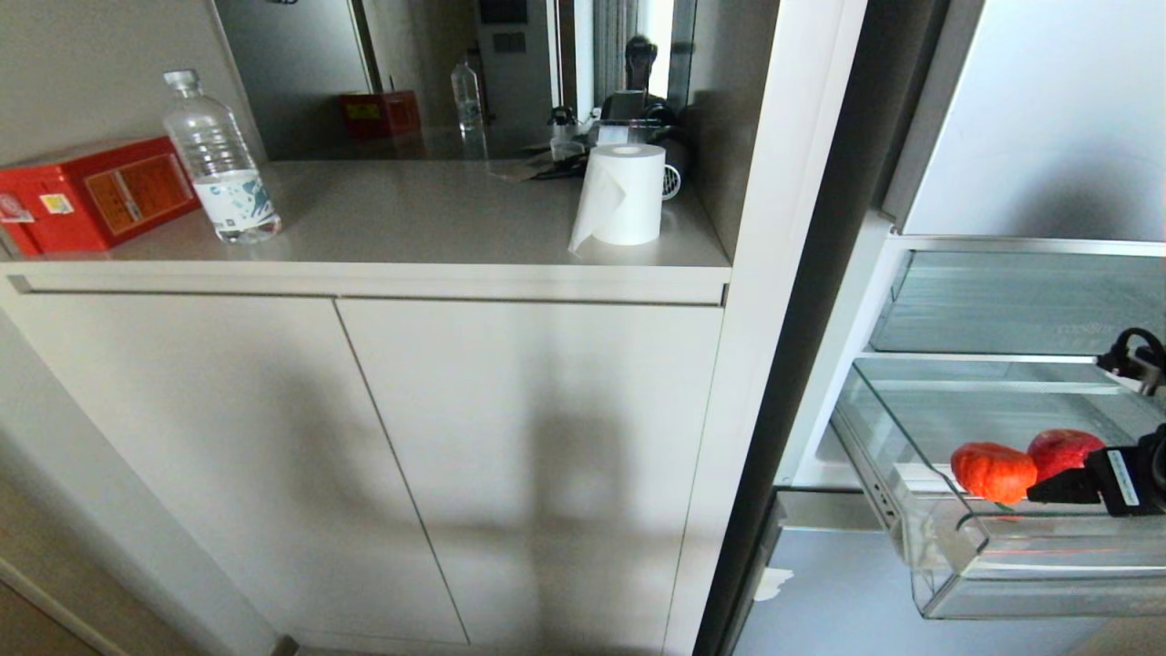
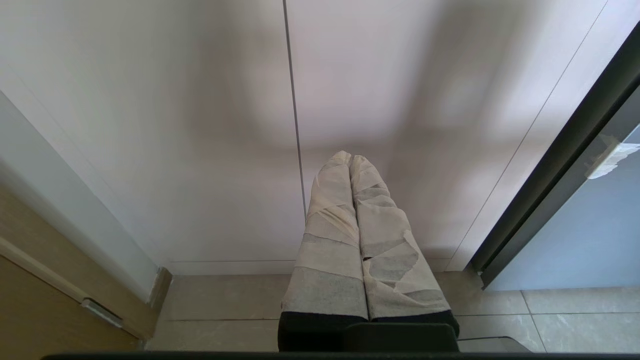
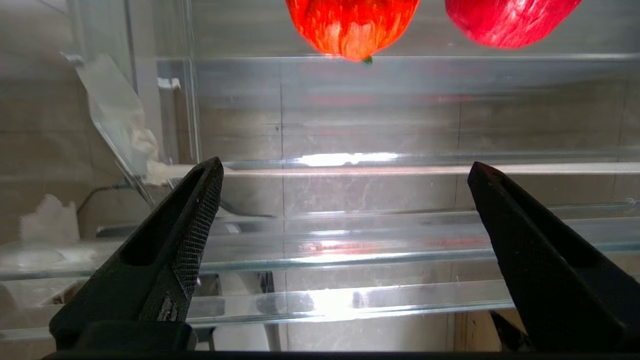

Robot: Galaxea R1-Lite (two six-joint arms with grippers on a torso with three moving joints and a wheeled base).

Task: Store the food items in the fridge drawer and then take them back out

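Two red-orange fruits, a ribbed one point(image 1: 993, 471) and a smoother one point(image 1: 1061, 450), sit in the one clear fridge drawer point(image 1: 947, 556), lower right. The right gripper point(image 3: 345, 200) gapes empty; only the left wrist view shows the left gripper point(image 2: 351, 162), fingers pressed together

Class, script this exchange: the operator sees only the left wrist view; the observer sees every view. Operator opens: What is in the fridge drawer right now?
Observer: An orange-red ribbed fruit and a redder fruit sit side by side in the clear drawer.
Operator: Is the right gripper holding either?
Observer: No, its jaws are wide open and empty.
Operator: What's on the counter?
Observer: A water bottle, a red box, a paper roll.
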